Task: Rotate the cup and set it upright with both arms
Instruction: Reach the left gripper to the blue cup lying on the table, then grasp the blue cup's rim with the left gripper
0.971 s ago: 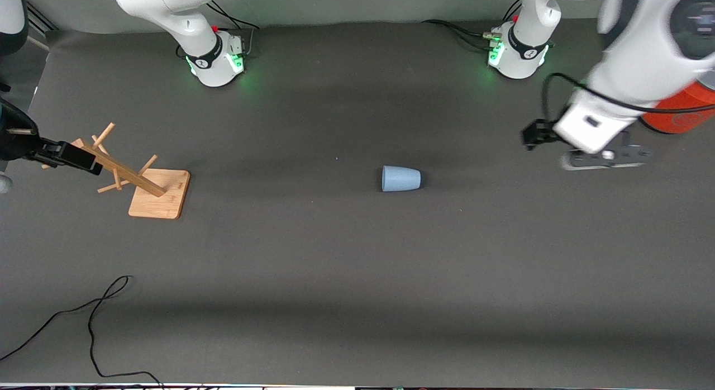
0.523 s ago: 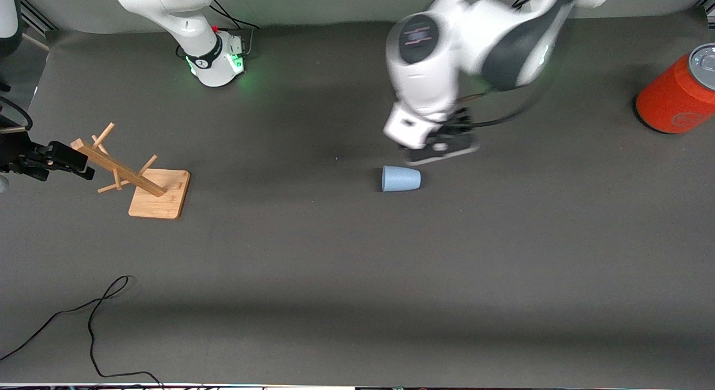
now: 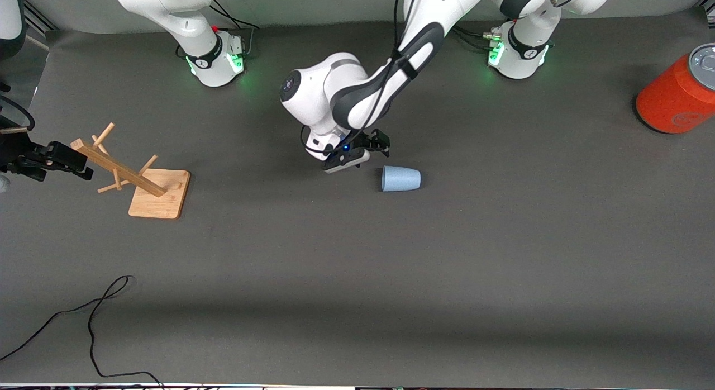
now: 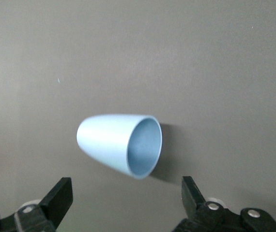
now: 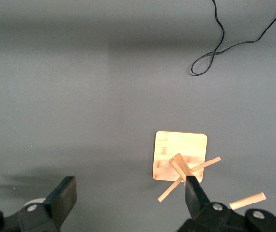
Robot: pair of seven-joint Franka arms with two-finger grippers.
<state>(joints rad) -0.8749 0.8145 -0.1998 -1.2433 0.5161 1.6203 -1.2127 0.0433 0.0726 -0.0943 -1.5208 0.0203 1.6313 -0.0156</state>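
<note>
Setting: robotics lab | evidence: two white jointed arms bolted on green-lit bases (image 3: 215, 63) | tabletop (image 3: 357, 278) draped in plain dark grey cloth | loose black cable (image 3: 92, 317) trailing across it | sparse test props only, a wooden peg rack (image 3: 139, 180) and an orange-red can (image 3: 673, 99)

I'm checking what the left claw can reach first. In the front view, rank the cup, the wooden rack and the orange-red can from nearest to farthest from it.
From the open left claw:
1. Cup, on its side beside the claw, mid-table.
2. Wooden rack, toward the right arm's end.
3. Orange-red can, at the left arm's end.
</note>
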